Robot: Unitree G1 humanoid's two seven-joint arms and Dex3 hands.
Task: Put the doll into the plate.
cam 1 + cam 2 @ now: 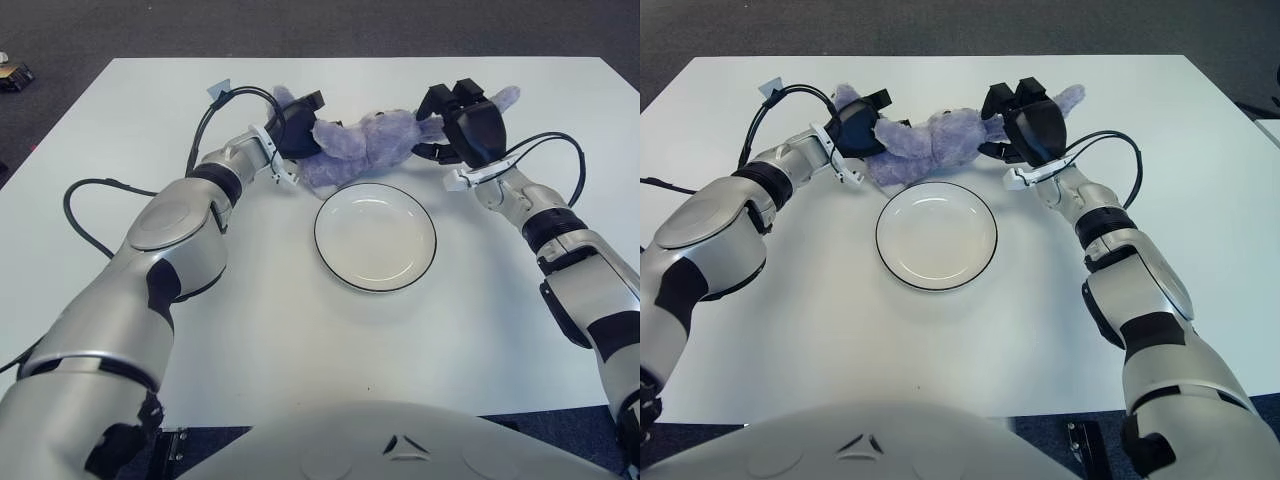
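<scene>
White tabletop (300, 330) is bordered by dark carpet. From the left eye, a purple plush doll (365, 145) is seen clasped at one end by the left hand (292, 128) and at the other by the right hand (462, 122), stretched between them. A round white plate with a dark rim (375, 236) lies just below both hands.

From the right eye, the doll's pale ear is seen protruding beyond the right hand's curled fingers (1002, 100), with the doll behind the plate's rim.

Doll (365, 145) fuzzy plush cloth; plate (375, 236) glossy, smooth; table (300, 330) matt white.
</scene>
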